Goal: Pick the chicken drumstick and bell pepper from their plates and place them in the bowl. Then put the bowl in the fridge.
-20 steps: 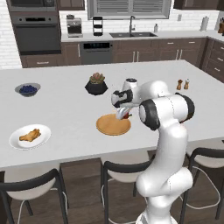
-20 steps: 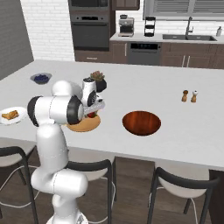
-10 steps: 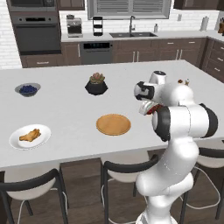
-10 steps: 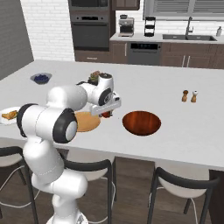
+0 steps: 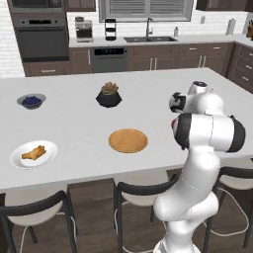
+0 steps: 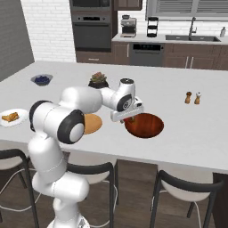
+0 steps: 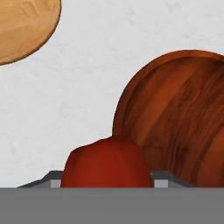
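My gripper [image 6: 129, 117] is shut on the red bell pepper [image 7: 107, 164] and hangs just over the left rim of the reddish-brown bowl [image 6: 144, 125]. In the hand view the bowl [image 7: 179, 118] lies to the right of the pepper, its dark inside bare. The tan wooden plate [image 5: 128, 141] sits bare left of the bowl. At the counter's left end, the golden chicken drumstick [image 5: 33, 152] lies on the white plate [image 5: 20, 160]. A tall grey face [image 6: 13, 35] stands at the back left; I cannot tell whether it is the fridge.
A small grey-blue bowl of dark berries [image 5: 31, 101] and a black plant pot [image 5: 109, 96] stand further back on the island. Salt and pepper shakers [image 6: 193, 97] are right of the bowl. Stools [image 5: 138, 190] line the near edge.
The arm has swung from over the wooden plate to the right, carrying the bell pepper to the bowl's edge. The plates and bowl stay put.
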### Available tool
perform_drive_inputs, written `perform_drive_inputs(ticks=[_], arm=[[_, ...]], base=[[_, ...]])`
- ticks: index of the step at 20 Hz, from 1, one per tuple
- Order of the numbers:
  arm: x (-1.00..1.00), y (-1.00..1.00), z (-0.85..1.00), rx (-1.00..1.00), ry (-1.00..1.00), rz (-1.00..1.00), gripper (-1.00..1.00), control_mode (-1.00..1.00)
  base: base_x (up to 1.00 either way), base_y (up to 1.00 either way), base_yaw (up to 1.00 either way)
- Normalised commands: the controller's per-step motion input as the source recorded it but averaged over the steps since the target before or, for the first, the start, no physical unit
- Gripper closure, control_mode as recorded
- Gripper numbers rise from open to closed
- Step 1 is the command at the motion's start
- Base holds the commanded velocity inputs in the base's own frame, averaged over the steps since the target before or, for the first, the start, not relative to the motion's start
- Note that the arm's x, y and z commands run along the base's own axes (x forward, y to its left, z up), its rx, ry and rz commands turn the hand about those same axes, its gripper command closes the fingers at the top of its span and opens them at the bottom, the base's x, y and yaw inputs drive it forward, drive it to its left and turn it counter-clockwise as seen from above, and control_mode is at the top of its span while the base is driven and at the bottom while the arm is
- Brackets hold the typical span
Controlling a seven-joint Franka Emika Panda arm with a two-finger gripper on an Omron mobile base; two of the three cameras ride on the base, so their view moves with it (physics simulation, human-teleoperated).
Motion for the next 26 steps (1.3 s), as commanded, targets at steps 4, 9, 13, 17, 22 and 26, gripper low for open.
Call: perform_drive_inputs(ticks=[4,9,13,17,22,26], arm=[[0.40,-0.60,-0.06,-0.05,0.07,-0.07,1.00,-1.00],[0.40,-0.31,-0.23,0.00,0.07,-0.05,1.00,-1.00],[0.03,-0.01,-0.42,0.00,0.05,-0.06,1.00,-1.00],[0.01,0.00,-0.39,0.00,0.02,-0.06,1.00,-1.00],[0.24,0.00,-0.40,-0.01,0.03,-0.04,-1.00,-1.00],[0.15,-0.15,-0.22,0.00,0.06,0.00,-1.00,-1.00]], base=[[0.00,0.00,0.00],[0.00,0.00,0.00],[0.00,0.00,0.00],[0.00,0.00,0.00],[0.00,0.00,0.00],[0.00,0.00,0.00]])
